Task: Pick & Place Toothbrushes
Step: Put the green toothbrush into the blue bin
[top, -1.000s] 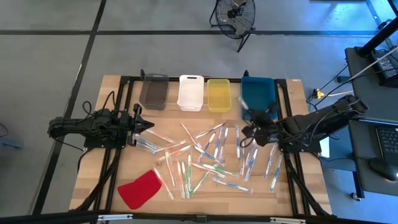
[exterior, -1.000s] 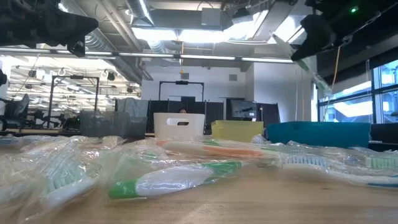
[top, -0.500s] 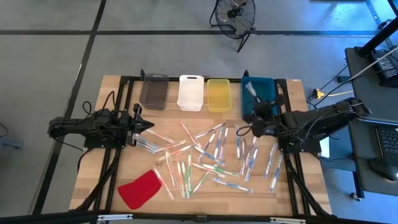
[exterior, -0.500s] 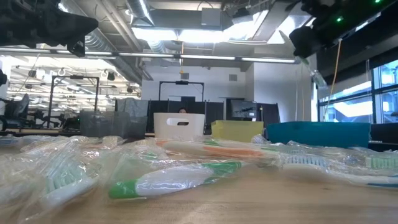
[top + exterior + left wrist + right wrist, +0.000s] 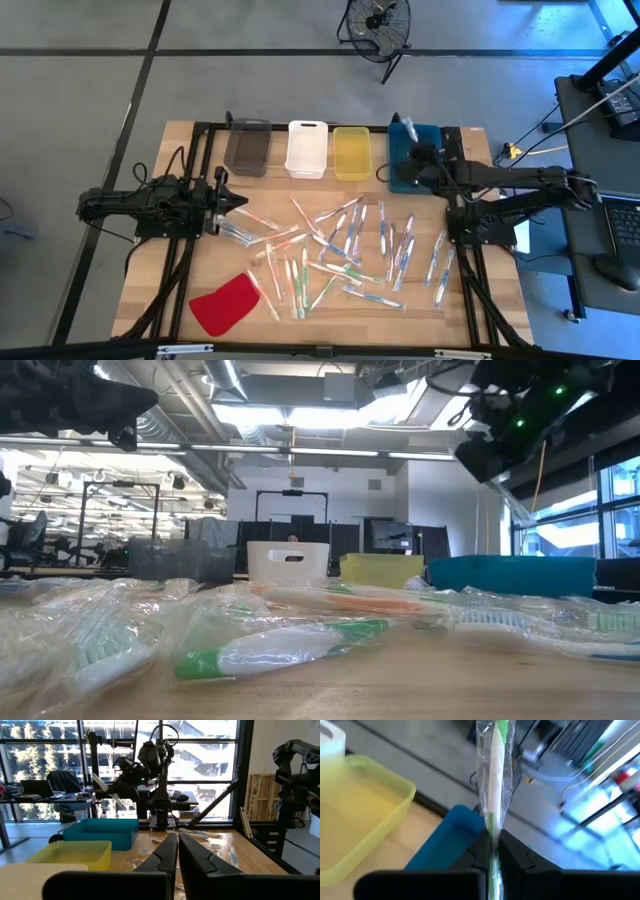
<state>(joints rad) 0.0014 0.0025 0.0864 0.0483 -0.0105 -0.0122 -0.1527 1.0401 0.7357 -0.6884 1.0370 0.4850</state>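
Overhead, the right end effector (image 5: 413, 152) pinches a wrapped toothbrush (image 5: 492, 780) above the blue bin (image 5: 398, 172).

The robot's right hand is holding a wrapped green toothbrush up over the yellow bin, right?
Not quite. The right hand holds the wrapped green toothbrush over the blue bin, not the yellow bin. The high view shows it.
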